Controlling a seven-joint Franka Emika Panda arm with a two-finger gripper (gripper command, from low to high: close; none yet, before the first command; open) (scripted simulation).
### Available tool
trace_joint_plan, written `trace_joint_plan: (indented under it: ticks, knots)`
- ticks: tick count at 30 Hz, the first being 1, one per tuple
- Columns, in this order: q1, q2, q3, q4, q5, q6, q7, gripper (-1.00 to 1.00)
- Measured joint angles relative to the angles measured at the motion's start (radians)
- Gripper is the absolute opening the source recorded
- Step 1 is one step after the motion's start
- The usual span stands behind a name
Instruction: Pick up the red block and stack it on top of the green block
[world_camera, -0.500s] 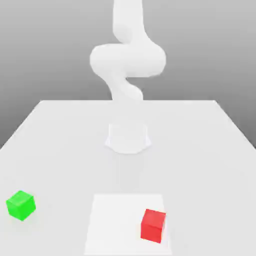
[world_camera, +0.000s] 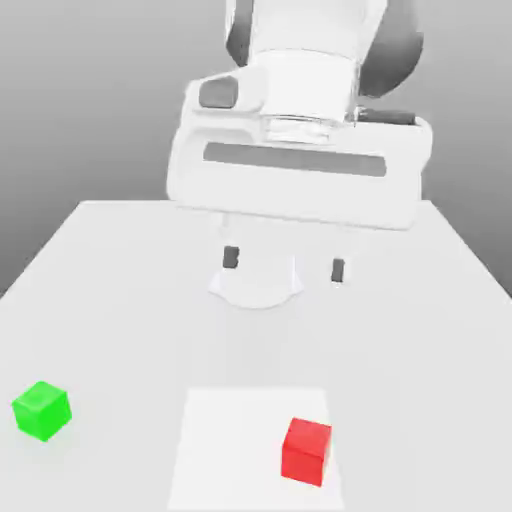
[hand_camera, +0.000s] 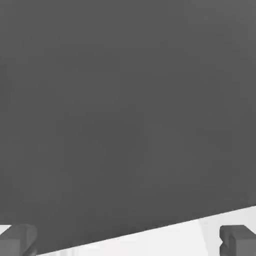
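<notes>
1. Exterior view: the gripper (world_camera: 284, 263) hangs high by the near edge of the white table (world_camera: 120, 290), fingers pointing down, released and spread wide with nothing between them. One dark fingertip (world_camera: 231, 257) sits toward the exterior view's left, its partner toward the right.
2. Hand view: both fingertips (hand_camera: 18, 241) frame a strip of table edge against grey background, and no block lies between them.
3. The red block (world_camera: 306, 451) rests on the table close to the near edge, on a paler square patch (world_camera: 230, 440), toward that patch's right side in the exterior view.
4. The green block (world_camera: 41, 409) sits near the table's near left corner in the exterior view, well apart from the red one.
5. Key relation: the red block lies farther from the camera than the gripper, slightly toward the exterior view's right, and far below it. My judgement is that the hand must travel back from the near edge and descend before any grasp; the cube has no long axis, though its faces appear slightly turned.
</notes>
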Motion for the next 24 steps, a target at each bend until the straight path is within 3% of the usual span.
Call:
trace_joint_plan:
  ticks: [8, 13, 14, 20, 24]
  knots:
    - [0.022, 0.275, 0.024, -0.086, 0.046, 0.136, 0.101, 0.00]
    - [0.062, 0.454, -0.030, -0.069, -0.028, 0.275, 0.170, 0.00]
    - [0.074, 0.482, -0.045, -0.065, -0.043, 0.297, 0.181, -1.00]
    - [0.080, 0.496, -0.052, -0.063, -0.052, 0.311, 0.188, -1.00]
    - [0.052, 0.397, -0.011, -0.079, 0.009, 0.230, 0.143, -1.00]
